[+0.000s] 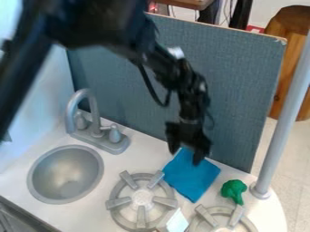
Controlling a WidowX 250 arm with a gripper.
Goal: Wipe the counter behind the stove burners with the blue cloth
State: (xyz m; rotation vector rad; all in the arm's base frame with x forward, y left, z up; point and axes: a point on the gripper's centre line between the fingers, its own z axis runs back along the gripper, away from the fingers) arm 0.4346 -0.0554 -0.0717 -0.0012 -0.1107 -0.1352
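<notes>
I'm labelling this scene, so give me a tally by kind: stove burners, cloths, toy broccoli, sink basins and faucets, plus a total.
Stove burners: 2
Blue cloth: 1
Toy broccoli: 1
Sink basin: 1
Faucet: 1
Total: 6

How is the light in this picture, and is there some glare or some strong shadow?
Camera view: the light looks soft, with no hard-edged shadow plain on the white counter; the pale wall at the left looks bright; the black arm is so dark that much detail is lost; the sink has gentle shading, without harsh glare.
</notes>
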